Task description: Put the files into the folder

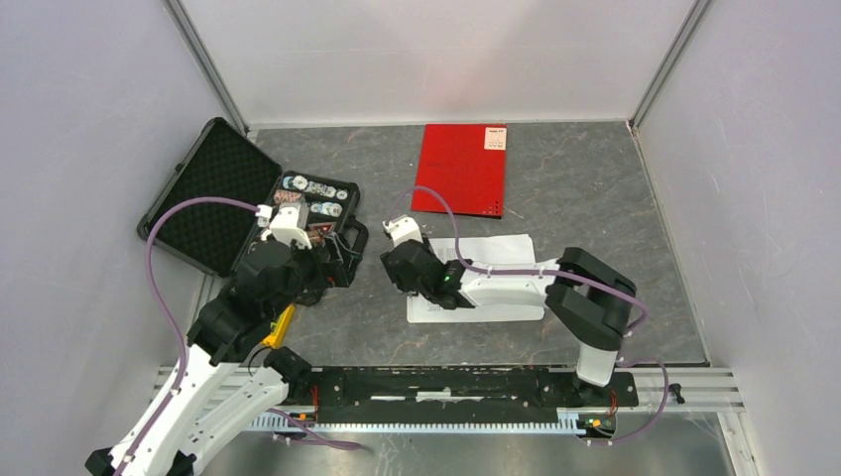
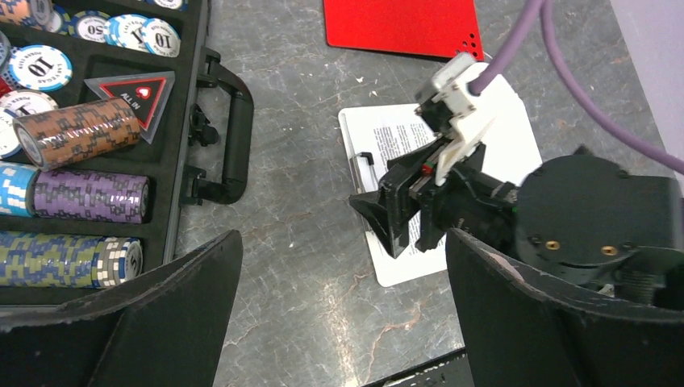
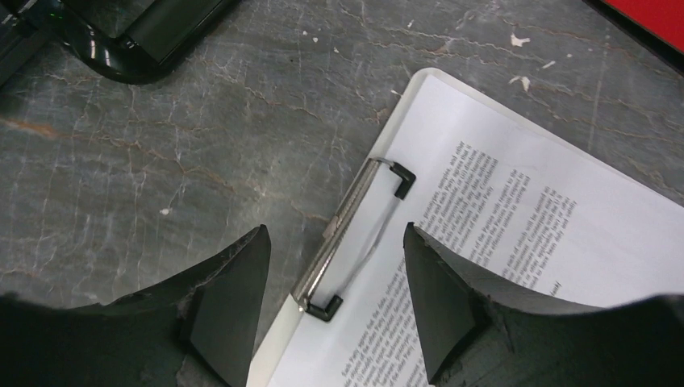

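Note:
The files [image 3: 516, 210], white sheets with dense black text, lie on a white clipboard [image 3: 278, 355] with their end under its metal clip [image 3: 348, 230]. In the top view the sheets [image 1: 496, 248] sit mid-table, mostly hidden by my right arm. My right gripper [image 3: 335, 234] is open, its fingers straddling the clip just above it; it also shows in the top view [image 1: 395, 266]. The red folder [image 1: 458, 169] lies closed beyond the clipboard, its white label at the far right corner. My left gripper [image 2: 343, 242] is open and empty over bare table between the case and the clipboard.
An open black case of poker chips [image 1: 315, 203] lies at the left, its foam lid [image 1: 203, 193] against the wall and its handle [image 2: 235, 137] towards the clipboard. Grey walls close in the table on three sides. A black rail [image 1: 446, 387] runs along the near edge.

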You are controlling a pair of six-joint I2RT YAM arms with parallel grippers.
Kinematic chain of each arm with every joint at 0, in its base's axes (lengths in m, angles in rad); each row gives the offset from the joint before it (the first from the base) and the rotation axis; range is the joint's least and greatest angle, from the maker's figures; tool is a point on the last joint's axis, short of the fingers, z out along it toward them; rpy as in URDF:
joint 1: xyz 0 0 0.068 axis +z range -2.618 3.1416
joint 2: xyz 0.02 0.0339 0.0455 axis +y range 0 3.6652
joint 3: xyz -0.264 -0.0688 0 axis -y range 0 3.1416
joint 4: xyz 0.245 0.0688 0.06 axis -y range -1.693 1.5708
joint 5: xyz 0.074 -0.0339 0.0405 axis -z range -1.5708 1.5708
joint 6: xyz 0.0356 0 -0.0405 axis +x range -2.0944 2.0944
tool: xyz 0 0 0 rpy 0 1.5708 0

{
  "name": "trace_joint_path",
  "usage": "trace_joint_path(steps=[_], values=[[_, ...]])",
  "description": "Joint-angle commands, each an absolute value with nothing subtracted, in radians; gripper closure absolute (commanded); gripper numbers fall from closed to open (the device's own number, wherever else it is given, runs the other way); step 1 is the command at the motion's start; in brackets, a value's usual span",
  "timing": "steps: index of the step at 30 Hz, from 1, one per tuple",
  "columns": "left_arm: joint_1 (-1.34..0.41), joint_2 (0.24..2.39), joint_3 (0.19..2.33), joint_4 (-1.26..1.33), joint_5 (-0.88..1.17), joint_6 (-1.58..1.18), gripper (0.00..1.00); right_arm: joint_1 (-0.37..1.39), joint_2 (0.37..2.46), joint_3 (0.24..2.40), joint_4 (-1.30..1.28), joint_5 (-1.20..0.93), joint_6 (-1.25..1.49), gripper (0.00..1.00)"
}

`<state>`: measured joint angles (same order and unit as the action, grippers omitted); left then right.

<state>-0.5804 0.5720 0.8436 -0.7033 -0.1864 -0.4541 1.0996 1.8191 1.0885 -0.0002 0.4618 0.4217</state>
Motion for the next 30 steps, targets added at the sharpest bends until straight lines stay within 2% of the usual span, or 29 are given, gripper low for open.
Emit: trace_joint_path(steps=[1, 5, 8, 10, 11, 15, 18, 23, 30], values=[[-0.585, 0.559, 0.842, -0.692, -0.233, -0.399, 0.0, 1.104, 1.84, 1.125, -0.036, 0.499, 0.415, 0.33], [-0.584, 0.554, 0.845, -0.691, -0.222, -0.394, 0.0, 1.104, 1.699, 1.043, -0.06, 0.475, 0.373, 0.29], [-0.584, 0.535, 0.857, -0.7, -0.16, -0.372, 0.0, 1.104, 1.458, 0.907, -0.112, 0.513, 0.316, 0.23], [-0.584, 0.514, 0.862, -0.694, -0.062, -0.367, 0.0, 1.104, 1.268, 0.816, -0.18, 0.586, 0.294, 0.13], [-0.585, 0.498, 0.858, -0.681, -0.016, -0.37, 0.0, 1.104, 1.16, 0.775, -0.219, 0.609, 0.286, 0.03], [-0.584, 0.438, 0.813, -0.587, 0.182, -0.419, 0.0, 1.105, 0.774, 0.623, -0.33, 0.612, 0.292, 0.02], [-0.584, 0.396, 0.769, -0.542, 0.219, -0.45, 0.0, 1.105, 0.547, 0.546, -0.37, 0.583, 0.338, 0.02], [-0.584, 0.362, 0.722, -0.554, 0.128, -0.456, 0.0, 1.104, 0.361, 0.503, -0.442, 0.63, 0.42, 0.02], [-0.584, 0.382, 0.716, -0.579, 0.103, -0.44, 0.0, 1.104, 0.337, 0.499, -0.462, 0.657, 0.445, 0.02]])
